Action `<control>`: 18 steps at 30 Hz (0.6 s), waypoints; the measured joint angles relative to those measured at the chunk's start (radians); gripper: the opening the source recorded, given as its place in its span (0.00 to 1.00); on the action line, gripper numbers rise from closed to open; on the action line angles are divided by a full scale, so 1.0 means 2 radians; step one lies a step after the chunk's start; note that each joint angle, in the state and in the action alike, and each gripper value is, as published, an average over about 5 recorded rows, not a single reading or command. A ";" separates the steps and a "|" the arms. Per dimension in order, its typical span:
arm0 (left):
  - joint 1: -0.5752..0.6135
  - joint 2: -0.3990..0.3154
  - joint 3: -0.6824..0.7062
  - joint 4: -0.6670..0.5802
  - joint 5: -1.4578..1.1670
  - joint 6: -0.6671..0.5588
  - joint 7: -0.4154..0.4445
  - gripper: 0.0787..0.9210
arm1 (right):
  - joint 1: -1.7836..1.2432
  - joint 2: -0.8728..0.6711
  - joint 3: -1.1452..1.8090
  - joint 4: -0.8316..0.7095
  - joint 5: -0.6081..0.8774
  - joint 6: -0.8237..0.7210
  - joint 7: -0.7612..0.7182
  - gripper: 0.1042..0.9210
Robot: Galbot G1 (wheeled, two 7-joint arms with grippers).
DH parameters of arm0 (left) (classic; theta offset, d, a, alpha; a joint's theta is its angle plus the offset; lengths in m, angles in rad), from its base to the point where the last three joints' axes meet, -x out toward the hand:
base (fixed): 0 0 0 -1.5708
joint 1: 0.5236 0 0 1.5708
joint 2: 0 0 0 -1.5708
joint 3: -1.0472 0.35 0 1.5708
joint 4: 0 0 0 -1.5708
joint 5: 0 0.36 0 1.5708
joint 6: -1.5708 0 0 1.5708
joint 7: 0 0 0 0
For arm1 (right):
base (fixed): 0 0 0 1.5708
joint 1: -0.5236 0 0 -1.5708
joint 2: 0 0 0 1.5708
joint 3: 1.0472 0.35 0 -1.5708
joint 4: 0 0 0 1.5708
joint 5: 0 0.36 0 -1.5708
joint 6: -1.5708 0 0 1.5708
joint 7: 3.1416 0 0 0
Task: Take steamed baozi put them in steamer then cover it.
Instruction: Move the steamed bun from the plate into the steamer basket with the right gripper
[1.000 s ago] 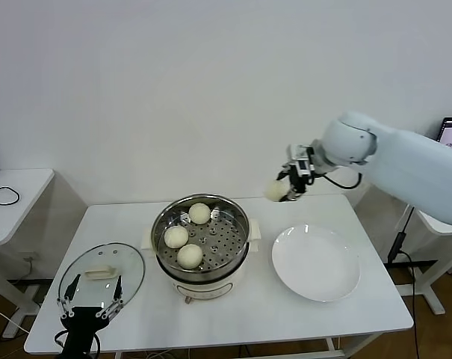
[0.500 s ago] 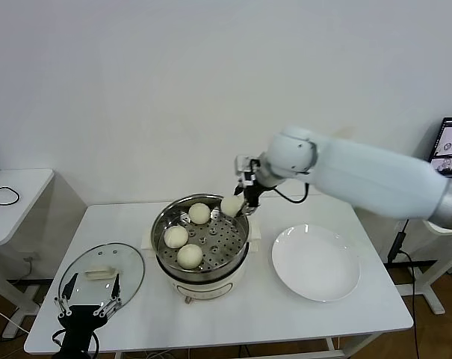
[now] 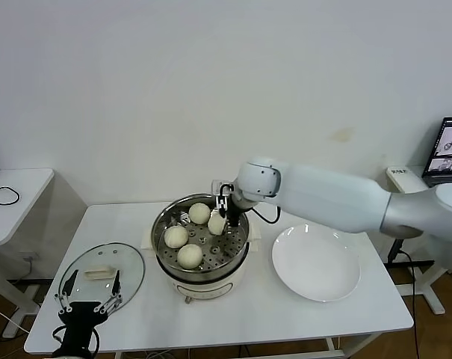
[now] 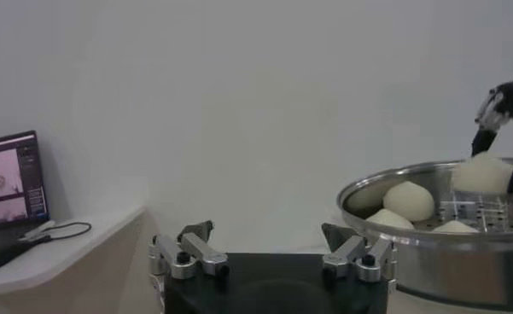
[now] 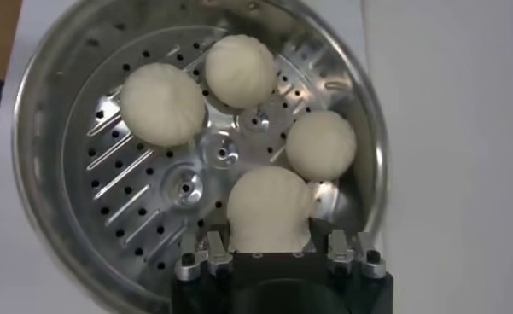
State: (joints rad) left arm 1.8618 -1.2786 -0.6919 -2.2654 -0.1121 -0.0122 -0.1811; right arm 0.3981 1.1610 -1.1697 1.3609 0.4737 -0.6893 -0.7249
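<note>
The steamer [image 3: 158, 224] stands mid-table, its perforated tray [image 5: 119, 188] holding three steamed baozi [image 3: 199, 213] [image 3: 175, 236] [image 3: 190, 256]. My right gripper [image 3: 220, 221] reaches down into the pot on its right side, shut on a fourth baozi [image 5: 269, 205] low over the tray. The other buns [image 5: 162, 102] [image 5: 239, 70] [image 5: 321, 145] lie apart from it. The glass cover [image 3: 128, 262] with its cream handle [image 3: 98, 273] lies flat on the table left of the steamer. My left gripper [image 3: 89, 293] hangs open over the cover's near edge, nothing between its fingers [image 4: 192, 237].
A bare white plate [image 3: 316, 262] lies right of the steamer. A small side table [image 3: 16, 194] stands at the far left, and a screen [image 3: 451, 146] at the far right. The wall runs close behind the table.
My right gripper has carried the baozi leftward and down, from high at the table's back right into the steamer. The left gripper has barely shifted.
</note>
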 measured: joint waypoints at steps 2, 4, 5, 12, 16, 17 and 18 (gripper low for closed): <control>-0.001 0.000 0.000 0.001 0.001 0.000 0.000 0.88 | -0.004 0.005 0.000 -0.005 -0.002 -0.002 0.002 0.60; -0.001 0.000 0.001 0.001 0.002 0.000 0.000 0.88 | -0.008 0.011 0.000 -0.010 -0.004 -0.004 0.005 0.60; -0.001 -0.001 0.001 0.001 0.002 0.000 0.000 0.88 | -0.010 0.013 0.000 -0.012 -0.005 -0.005 0.006 0.60; -0.001 -0.002 0.001 0.001 0.003 0.000 0.001 0.88 | -0.013 0.021 0.002 -0.017 -0.008 -0.012 0.009 0.71; 0.000 -0.002 0.001 0.001 0.003 0.000 0.001 0.88 | -0.010 0.018 0.005 -0.013 -0.009 -0.015 0.006 0.84; 0.000 -0.002 0.001 0.001 0.003 0.000 0.001 0.88 | -0.009 0.016 0.006 -0.011 -0.009 -0.015 0.005 0.86; 0.000 -0.002 0.001 0.002 0.003 0.000 0.001 0.88 | -0.007 0.014 0.008 -0.009 -0.008 -0.015 0.004 0.87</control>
State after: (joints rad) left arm 1.8614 -1.2827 -0.6905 -2.2622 -0.1055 -0.0120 -0.1799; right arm 0.3837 1.1897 -1.1546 1.3436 0.4571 -0.7198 -0.7162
